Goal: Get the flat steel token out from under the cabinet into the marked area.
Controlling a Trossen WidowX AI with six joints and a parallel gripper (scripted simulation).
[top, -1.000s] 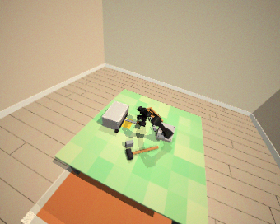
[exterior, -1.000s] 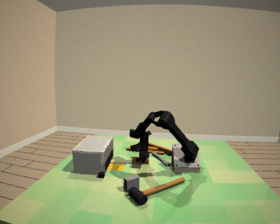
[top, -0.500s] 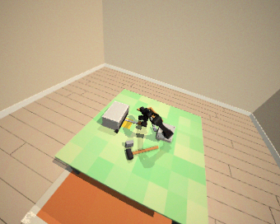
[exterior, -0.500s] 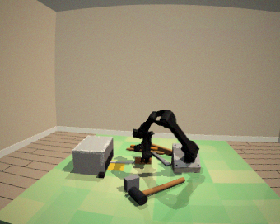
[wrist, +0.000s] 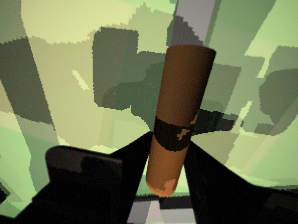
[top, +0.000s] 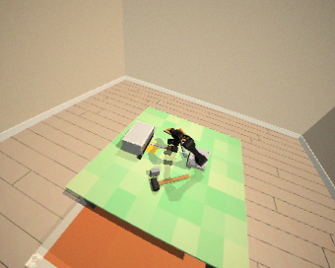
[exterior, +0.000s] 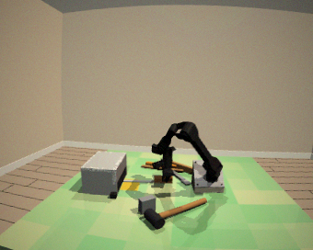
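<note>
1. I saw one cabinet (top: 136, 139) (exterior: 99, 175), left of centre.
2. One robot arm (top: 193, 148) (exterior: 199, 146), right of centre.
3. One mallet (top: 173, 180) (exterior: 183, 210), lower middle.
4. One grey block (top: 154, 171) (exterior: 146, 204).
5. One small black cube (top: 139, 157) (exterior: 113, 195).
6. One yellow patch (top: 152, 148) (exterior: 130, 187).

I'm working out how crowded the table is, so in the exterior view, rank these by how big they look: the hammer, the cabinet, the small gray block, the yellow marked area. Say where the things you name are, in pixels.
1. Cabinet (top: 137, 138) (exterior: 102, 174)
2. Hammer (top: 170, 180) (exterior: 176, 212)
Gray block (top: 155, 171) (exterior: 146, 204) and yellow marked area (top: 152, 148) (exterior: 130, 186): too close to rank.
</note>
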